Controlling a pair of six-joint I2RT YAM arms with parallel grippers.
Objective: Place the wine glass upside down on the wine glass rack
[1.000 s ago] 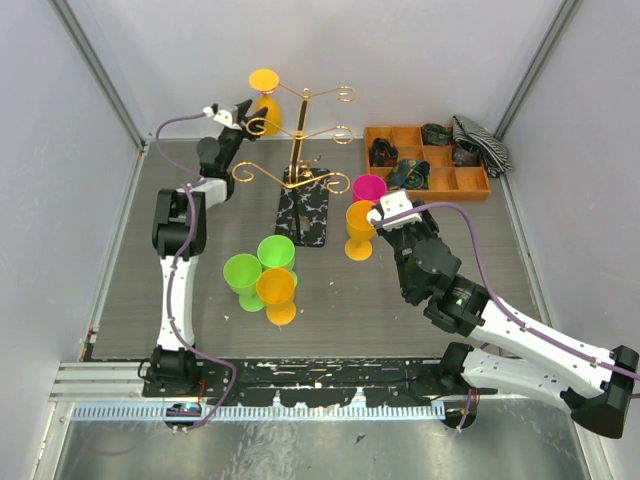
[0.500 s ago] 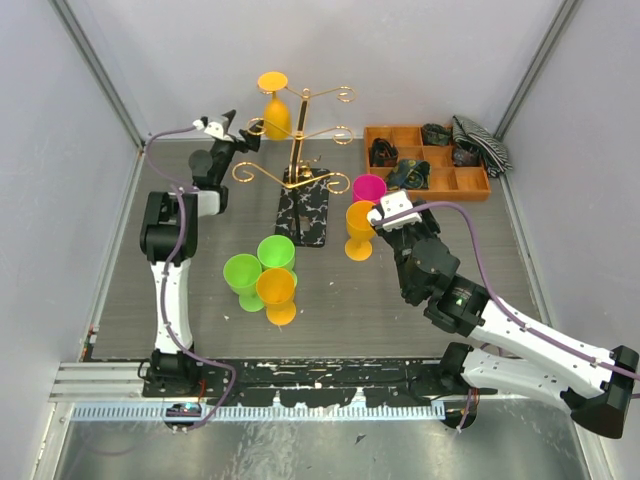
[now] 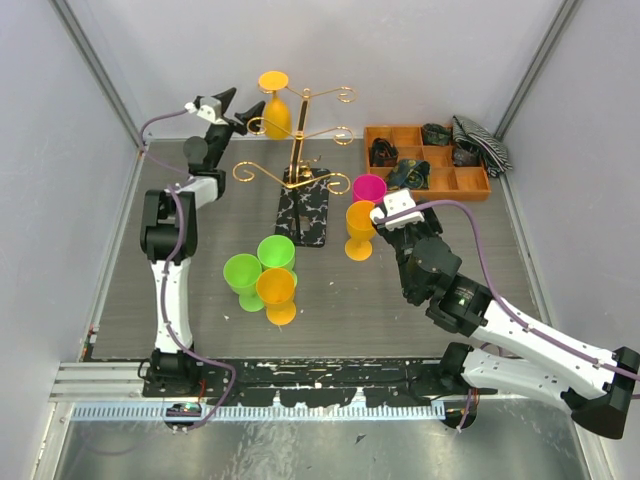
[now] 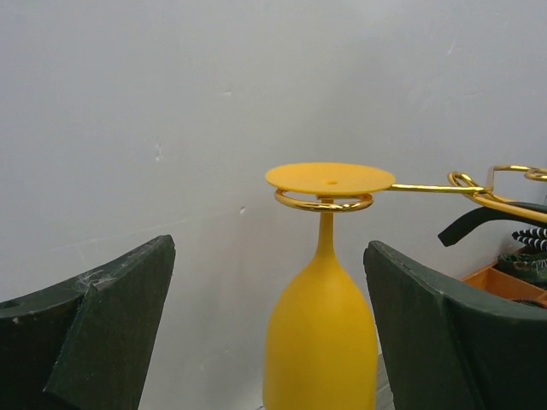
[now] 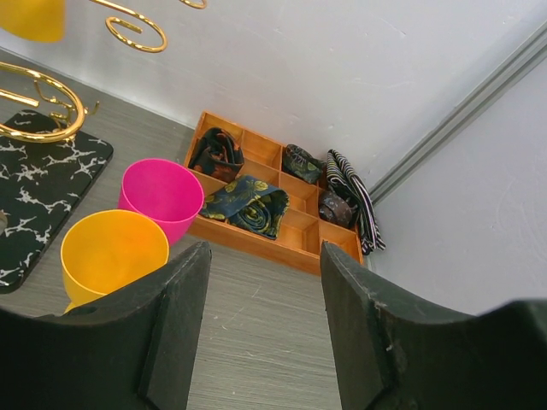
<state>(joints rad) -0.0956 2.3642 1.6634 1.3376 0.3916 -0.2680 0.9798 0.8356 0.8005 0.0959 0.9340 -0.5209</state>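
Gold wire carries the load: the yellow wine glass hangs upside down from a top-left curl of the wine glass rack, foot flat on the loop, stem threaded through, bowl dangling free. That's why it sits steady with nothing gripping it. My left end effector is spread fully wide, its jaws backed off to the left of the bowl, so it holds nothing. I judge this placement done.

On the right, my right end effector is partly open and empty too, held high to the right of an upright orange glass and the pink glass beside it; both bowls look empty. I read that as staying parked.

Further right on the table, the orange compartment tray has dark rolled cloths in several cells, others bare, and a striped cloth draped over its far corner.
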